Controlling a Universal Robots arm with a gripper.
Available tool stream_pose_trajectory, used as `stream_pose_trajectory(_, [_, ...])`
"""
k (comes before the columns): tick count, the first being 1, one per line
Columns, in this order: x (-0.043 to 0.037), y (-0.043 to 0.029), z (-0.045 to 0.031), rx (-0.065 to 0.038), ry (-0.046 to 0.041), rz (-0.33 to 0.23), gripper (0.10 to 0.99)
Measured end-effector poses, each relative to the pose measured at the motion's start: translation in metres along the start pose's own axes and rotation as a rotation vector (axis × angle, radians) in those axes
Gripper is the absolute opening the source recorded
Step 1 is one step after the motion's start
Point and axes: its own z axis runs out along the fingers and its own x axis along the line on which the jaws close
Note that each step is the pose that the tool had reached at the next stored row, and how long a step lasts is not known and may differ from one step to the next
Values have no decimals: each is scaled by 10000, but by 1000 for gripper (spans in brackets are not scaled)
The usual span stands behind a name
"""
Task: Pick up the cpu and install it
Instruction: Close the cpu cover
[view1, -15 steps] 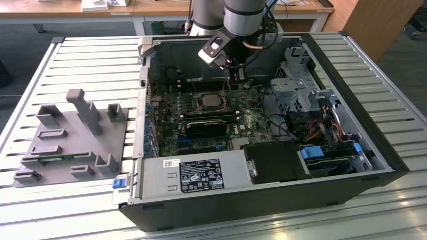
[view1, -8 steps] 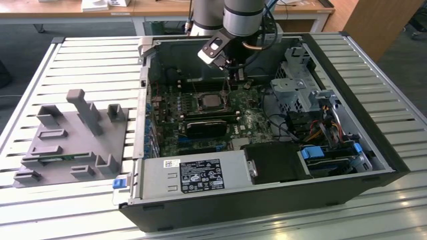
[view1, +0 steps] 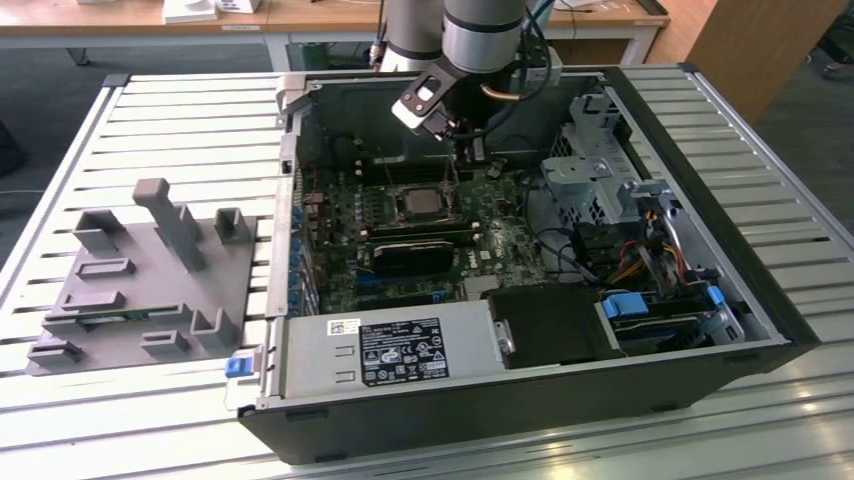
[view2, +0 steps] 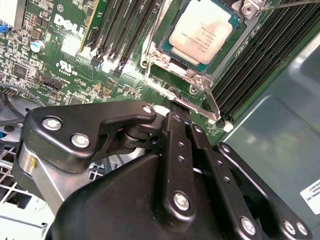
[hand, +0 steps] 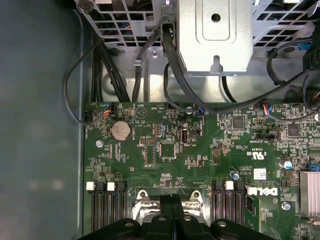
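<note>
The claw (view1: 462, 170) hangs inside the open computer case (view1: 534, 405). In both wrist views its two black fingers (hand: 165, 220) lie pressed together along one seam, so it is closed with nothing seen between them. The tips (view2: 176, 104) end just at the edge of the metal socket frame (view2: 200, 80); whether they touch it cannot be told, since the fingers hide the spot. In the exterior view they are thin and dark against the motherboard (view1: 514, 245) and hard to make out.

The cpu (view1: 427, 203) lies flat in the socket, silver top up — at about 7 o'clock from the claw in the exterior view, near it but apart. In the second wrist view the cpu (view2: 204, 31) is cut off at the picture's edge. Black memory slots (view2: 125, 30) run on both sides of the socket.

Farther out in the exterior view, a metal drive cage (view1: 601, 170) stands at 3 o'clock, the power supply (view1: 360, 350) at 7 o'clock, and a grey fixture (view1: 147, 280) at 8 o'clock — outside the case, on the slatted table (view1: 747, 120).
</note>
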Motion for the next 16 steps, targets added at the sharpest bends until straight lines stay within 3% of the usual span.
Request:
stream_pose_trajectory(8, [-1, -74, 4, 0, -1, -1, 106])
stream_pose_trajectory(16, [-4, -214, 24, 0, -1, 0, 106])
